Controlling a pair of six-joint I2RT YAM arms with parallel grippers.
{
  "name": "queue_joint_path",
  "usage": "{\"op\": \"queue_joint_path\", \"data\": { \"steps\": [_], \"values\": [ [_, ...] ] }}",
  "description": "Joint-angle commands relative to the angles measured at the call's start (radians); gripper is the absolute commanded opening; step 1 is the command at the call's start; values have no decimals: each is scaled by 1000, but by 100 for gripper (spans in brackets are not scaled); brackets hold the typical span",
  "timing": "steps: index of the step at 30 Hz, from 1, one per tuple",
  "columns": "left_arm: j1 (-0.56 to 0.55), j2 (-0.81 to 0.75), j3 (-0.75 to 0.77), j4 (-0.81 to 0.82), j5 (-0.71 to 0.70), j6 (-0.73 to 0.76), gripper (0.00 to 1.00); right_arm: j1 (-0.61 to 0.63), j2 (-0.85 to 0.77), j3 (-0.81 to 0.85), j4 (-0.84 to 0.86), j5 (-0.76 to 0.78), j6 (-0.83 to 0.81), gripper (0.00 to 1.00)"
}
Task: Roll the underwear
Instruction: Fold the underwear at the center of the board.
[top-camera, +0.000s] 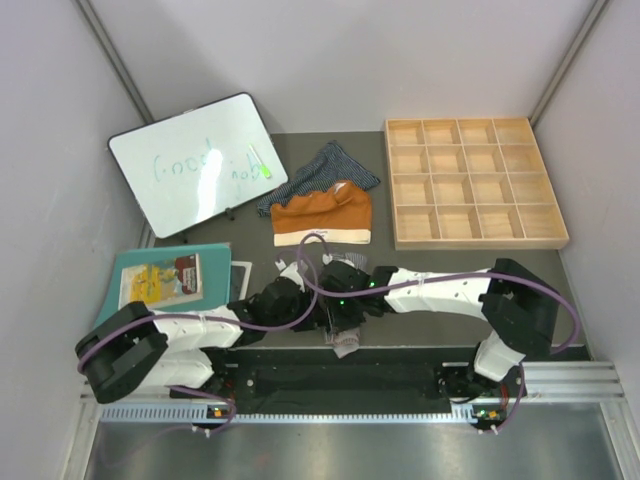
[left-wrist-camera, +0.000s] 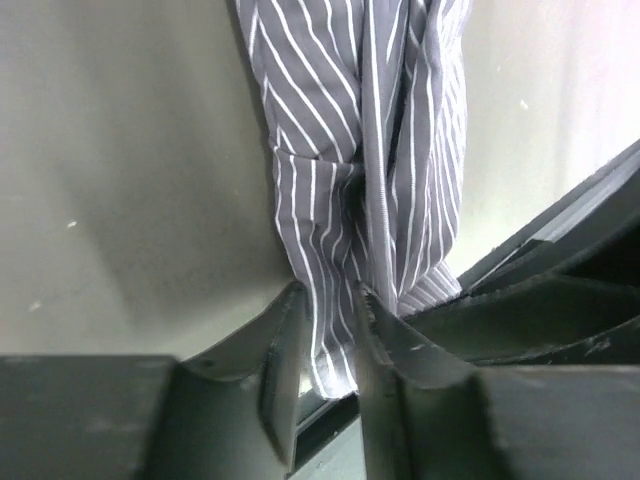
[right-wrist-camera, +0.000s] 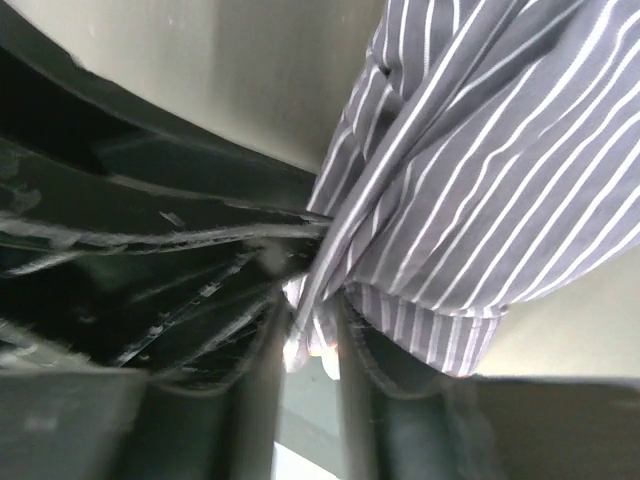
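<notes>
One dark table (top-camera: 420, 275), pale walls

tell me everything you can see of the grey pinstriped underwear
The grey pinstriped underwear is soft thin cloth, grey with fine white stripes, bunched and folded into a narrow, creased bundle. It lies on the dark table near its front edge, between the two arms. The left gripper has an edge of it between its narrowly parted fingers; the right gripper likewise has cloth between its fingers, from the other side.
</notes>
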Motion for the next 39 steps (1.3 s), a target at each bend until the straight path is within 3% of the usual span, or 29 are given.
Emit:
{"op": "queue_joint_path", "data": {
  "steps": [1, 2, 4, 7, 10, 19, 29, 39],
  "values": [
    [-2, -95, 19, -48, -39, 10, 34, 17, -90, 31, 20, -29, -20, 34],
    [-4, -128, 23, -67, -45, 13, 38, 17, -107, 34, 9, -25, -26, 43],
    [-2, -168, 23, -125, -69, 19, 41, 17, -167, 42, -34, -17, -37, 52],
    [-2, -252, 22, -182, -83, 22, 42, 17, -233, 53, -92, 32, -48, 57],
    [-4, -280, 22, -187, -111, 20, 43, -11, -316, 38, -160, 97, -61, 58],
    [-2, -183, 39, -92, -33, -3, 59, -228, -414, -111, -30, 54, -120, 54],
    [-5, -166, 26, -56, -30, -18, 58, -339, -180, 31, 39, 51, -212, 51],
    [-8, -113, 60, -61, 0, 10, 54, -344, 86, 286, -79, 133, -250, 46]
  ]
}}
